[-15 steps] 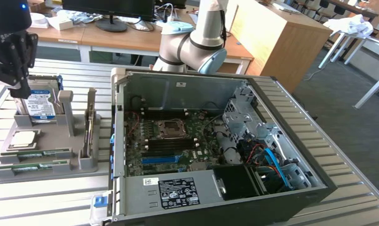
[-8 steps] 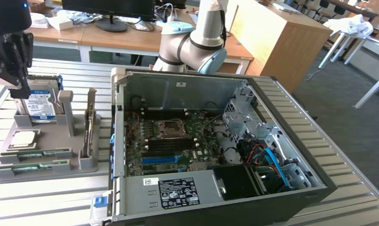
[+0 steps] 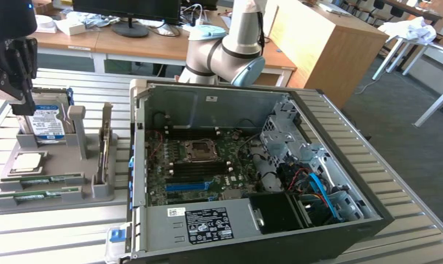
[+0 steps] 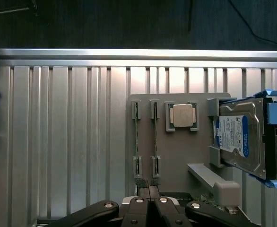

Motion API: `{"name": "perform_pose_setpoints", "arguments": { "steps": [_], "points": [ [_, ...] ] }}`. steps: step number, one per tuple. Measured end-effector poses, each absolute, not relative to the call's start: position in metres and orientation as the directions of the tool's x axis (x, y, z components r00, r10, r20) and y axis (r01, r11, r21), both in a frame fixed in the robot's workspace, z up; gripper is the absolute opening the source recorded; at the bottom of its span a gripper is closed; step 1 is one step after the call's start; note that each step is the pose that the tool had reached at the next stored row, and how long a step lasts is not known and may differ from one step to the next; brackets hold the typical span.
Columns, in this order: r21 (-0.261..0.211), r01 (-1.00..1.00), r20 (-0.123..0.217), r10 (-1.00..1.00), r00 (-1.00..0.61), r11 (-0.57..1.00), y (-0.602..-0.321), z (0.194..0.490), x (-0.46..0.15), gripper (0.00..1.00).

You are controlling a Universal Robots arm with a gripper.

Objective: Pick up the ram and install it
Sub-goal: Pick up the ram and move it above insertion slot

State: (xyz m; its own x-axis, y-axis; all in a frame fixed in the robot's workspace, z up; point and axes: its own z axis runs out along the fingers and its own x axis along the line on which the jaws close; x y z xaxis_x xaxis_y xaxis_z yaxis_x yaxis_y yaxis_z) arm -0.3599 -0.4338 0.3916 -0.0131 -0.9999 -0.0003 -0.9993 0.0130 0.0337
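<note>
A: Slatted metal table point(image 3: 60, 236), computer case point(image 3: 206, 102) open — how far along?

B: Barely begun. Both ram sticks point(image 3: 41, 179) sit in the gray holder point(image 3: 56, 204) at the exterior view's left — untouched. Gripper point(image 4: 148, 190) hovers above the holder by the hard drive point(image 3: 45, 122), fingers closed, holding nothing.

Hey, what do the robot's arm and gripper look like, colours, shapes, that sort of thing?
The arm is a smooth silver-grey tube with bulky rounded joints, finished with pale blue caps. The gripper is black, built of angular linked bars with small silver pins at the pivots.
</note>
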Motion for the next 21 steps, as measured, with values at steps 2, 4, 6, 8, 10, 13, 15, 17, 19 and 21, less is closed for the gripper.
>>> {"name": "perform_pose_setpoints", "arguments": {
  "steps": [2,4,6,8,10,13,15,17,19,21],
  "points": [
    [0.034,-0.999,0.0,-1.0,-0.013,0.013,-0.4338,0.3916,-0.3599,0.1],
    [0.034,-0.999,0.0,-1.0,-0.013,0.013,-0.4338,0.3916,-0.3599,0.1],
    [0.034,-0.999,0.0,-1.0,-0.013,0.013,-0.4338,0.3916,-0.3599,0.1],
    [0.034,-0.999,0.0,-1.0,-0.013,0.013,-0.4338,0.3916,-0.3599,0.11],
    [0.034,-0.999,0.0,-1.0,-0.013,0.013,-0.4338,0.3916,-0.3599,0.17],
    [0.034,-0.999,0.0,-1.0,-0.013,0.013,-0.4338,0.3916,-0.3599,0.24],
    [0.034,-0.999,0.0,-1.0,-0.013,0.013,-0.4338,0.3916,-0.3599,0.24],
    [0.034,-0.999,0.0,-1.0,-0.013,0.013,-0.4337,0.3912,-0.3598,0.24],
    [0.033,-0.999,0.0,-1.0,-0.012,0.012,-0.4338,0.3896,-0.3599,0.24],
    [0.033,-0.999,0.0,-1.0,-0.012,0.012,-0.4338,0.3874,-0.3599,0.24]
  ]
}}
